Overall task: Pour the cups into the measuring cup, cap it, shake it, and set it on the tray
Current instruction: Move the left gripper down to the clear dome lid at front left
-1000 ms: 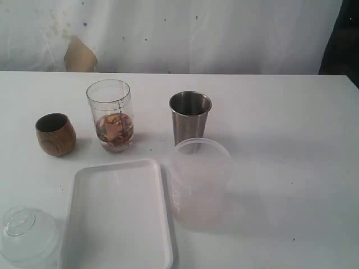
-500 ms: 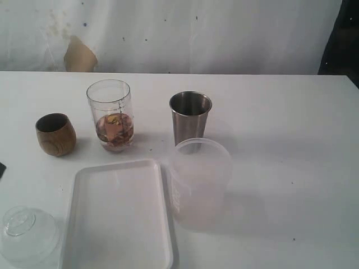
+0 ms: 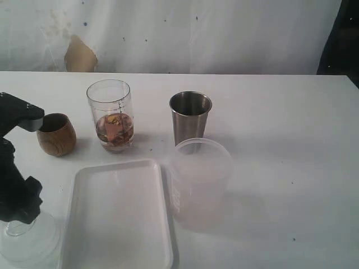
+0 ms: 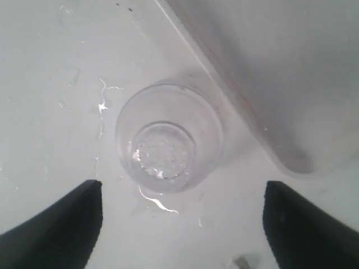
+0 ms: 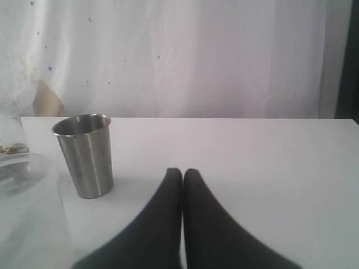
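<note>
The measuring cup (image 3: 110, 115), holding brown bits at its bottom, stands uncapped at the back left, with the brown wooden cup (image 3: 56, 134) to its left. The steel tumbler (image 3: 190, 117) stands at the middle; in the right wrist view the tumbler (image 5: 86, 154) is beside my right gripper (image 5: 182, 175), which is shut and holds nothing. The white tray (image 3: 118, 213) lies at the front. My left gripper (image 4: 182, 224) is open and hangs above a clear domed cap (image 4: 168, 137), apart from it. The left arm (image 3: 17, 196) hides part of this cap (image 3: 33, 241).
A wide frosted tub (image 3: 199, 182) stands right of the tray and in front of the tumbler. A corner of the tray (image 4: 269, 73) lies close to the cap. The white table ends at a stained white backdrop behind.
My left arm has come into the exterior view from the left and now hangs over the clear cap. The cups, tub and tray have not moved.
</note>
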### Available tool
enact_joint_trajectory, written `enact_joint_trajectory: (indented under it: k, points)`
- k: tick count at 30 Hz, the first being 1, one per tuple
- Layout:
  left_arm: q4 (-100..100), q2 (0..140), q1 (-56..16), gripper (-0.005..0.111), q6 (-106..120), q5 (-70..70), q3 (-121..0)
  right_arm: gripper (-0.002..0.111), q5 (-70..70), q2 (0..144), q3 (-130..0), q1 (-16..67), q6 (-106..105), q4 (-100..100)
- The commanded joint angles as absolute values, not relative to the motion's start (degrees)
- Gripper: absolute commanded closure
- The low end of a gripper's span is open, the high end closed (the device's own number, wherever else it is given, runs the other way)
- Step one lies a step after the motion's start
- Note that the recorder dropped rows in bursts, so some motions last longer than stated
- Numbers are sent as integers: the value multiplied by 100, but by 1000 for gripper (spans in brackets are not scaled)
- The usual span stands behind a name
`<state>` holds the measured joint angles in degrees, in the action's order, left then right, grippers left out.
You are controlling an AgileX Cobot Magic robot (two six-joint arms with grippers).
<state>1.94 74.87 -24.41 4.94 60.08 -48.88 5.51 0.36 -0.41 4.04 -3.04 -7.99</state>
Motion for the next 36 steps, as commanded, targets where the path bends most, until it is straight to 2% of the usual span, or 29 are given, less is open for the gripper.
enact_joint_trajectory:
  k: [1, 13, 19, 29, 36]
  points:
    - [403, 7739, -2471, 30, 259, 5740, -4932, 108, 509, 0, 0, 483, -276, -794]
    - [481, 7956, -2471, 31, 0, 4974, -4377, 108, 509, 0, 0, 507, -276, -792]
    - [481, 7956, -2460, 37, -169, 4847, -4177, 108, 509, 0, 0, 507, -276, -792]
    - [265, 7959, -2019, 37, -253, 4793, -4173, 108, 509, 0, 0, 507, -276, -792]
    - [-192, 7959, -2004, 37, 170, 4767, -4173, 108, 509, 0, 0, 507, -276, -792]
